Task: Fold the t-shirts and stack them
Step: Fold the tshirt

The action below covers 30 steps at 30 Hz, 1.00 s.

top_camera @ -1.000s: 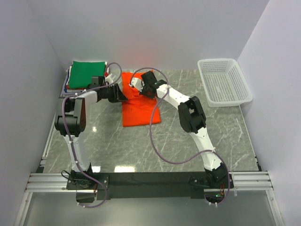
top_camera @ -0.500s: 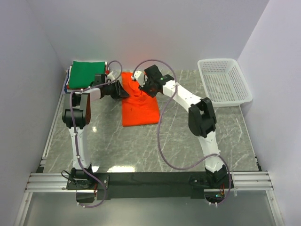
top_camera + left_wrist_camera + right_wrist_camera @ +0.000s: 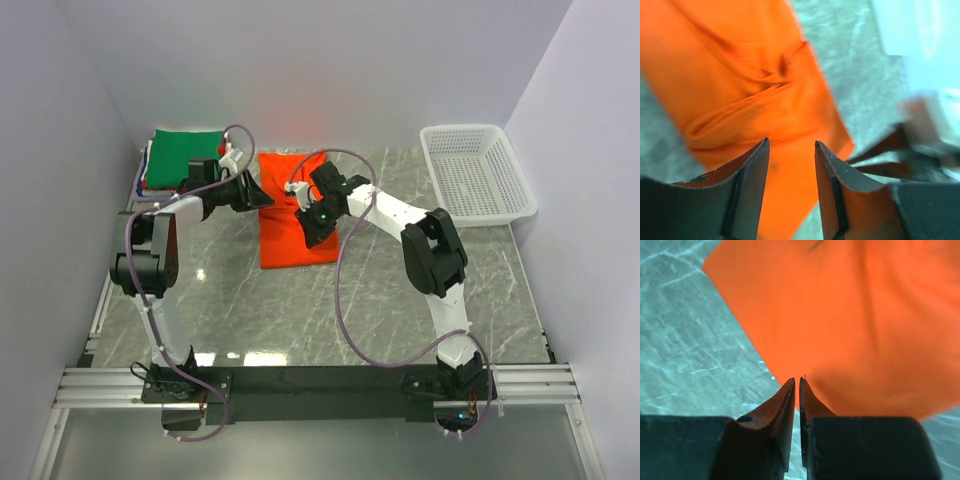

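Orange t-shirt [image 3: 293, 240] lies folded on the marble table [image 3: 420, 310]. The left gripper [image 3: 790, 145] hovers above it, jaws apart and empty. The right gripper [image 3: 797, 381] is nearly closed over its edge.

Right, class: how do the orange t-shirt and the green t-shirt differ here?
The orange t-shirt lies alone on the table; the green t-shirt tops a pile in the far left corner. The orange one shows creases; the green one looks smooth. Both are folded into rectangles.
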{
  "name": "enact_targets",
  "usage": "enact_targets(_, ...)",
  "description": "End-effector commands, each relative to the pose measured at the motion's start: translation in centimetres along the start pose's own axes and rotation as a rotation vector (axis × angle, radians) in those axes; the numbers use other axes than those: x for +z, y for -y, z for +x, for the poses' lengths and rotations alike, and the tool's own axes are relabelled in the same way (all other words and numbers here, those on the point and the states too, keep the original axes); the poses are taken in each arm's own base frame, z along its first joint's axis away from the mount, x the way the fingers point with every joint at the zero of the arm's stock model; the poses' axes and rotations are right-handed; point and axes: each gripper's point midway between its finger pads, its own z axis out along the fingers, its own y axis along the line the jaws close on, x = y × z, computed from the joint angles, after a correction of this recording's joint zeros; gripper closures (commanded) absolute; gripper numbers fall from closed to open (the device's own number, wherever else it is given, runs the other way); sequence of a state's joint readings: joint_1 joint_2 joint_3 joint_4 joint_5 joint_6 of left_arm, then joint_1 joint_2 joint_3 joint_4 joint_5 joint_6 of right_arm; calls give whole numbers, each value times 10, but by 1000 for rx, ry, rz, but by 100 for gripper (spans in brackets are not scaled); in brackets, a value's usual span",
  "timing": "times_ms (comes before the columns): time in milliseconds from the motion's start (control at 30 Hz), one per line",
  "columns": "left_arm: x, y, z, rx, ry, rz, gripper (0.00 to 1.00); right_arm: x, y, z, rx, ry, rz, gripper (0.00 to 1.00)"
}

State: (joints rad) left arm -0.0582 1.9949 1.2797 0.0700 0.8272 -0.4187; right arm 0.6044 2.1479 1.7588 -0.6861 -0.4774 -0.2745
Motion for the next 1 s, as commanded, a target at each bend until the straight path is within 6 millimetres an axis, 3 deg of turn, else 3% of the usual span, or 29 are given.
enact_targets(0,-4,35,0,32,21,113,53,3,-9,-9,99,38,-89,85)
enact_targets(133,13,23,10,-39,-2,120,55,16,-3,-5,169,27,-123,86)
enact_targets(233,31,3,13,-94,-18,112,57,26,-1,3,219,8,-151,86)
enact_targets(533,62,-26,-12,-97,5,93,58,52,-4,41,340,-98,-197,87)
enact_targets(567,65,-26,-22,-78,21,91,58,55,-5,46,347,-113,-197,87)
enact_targets(633,72,-38,-19,-106,11,72,58,58,-5,56,363,-140,-196,87)
enact_targets(767,74,-34,-19,-133,10,112,57,60,-8,69,379,-178,-204,87)
enact_targets(800,70,-27,-18,-126,4,137,57,60,-10,73,381,-186,-208,87)
enact_targets(833,63,-13,-29,-82,34,169,56,59,-11,73,381,-179,-209,87)
enact_targets(867,58,-9,-21,-80,25,181,56,57,-16,76,385,-184,-215,87)
enact_targets(933,38,16,-33,-8,49,227,55,53,-26,74,388,-165,-258,87)
enact_targets(967,32,21,-29,0,41,231,55,49,-35,79,404,-170,-274,86)
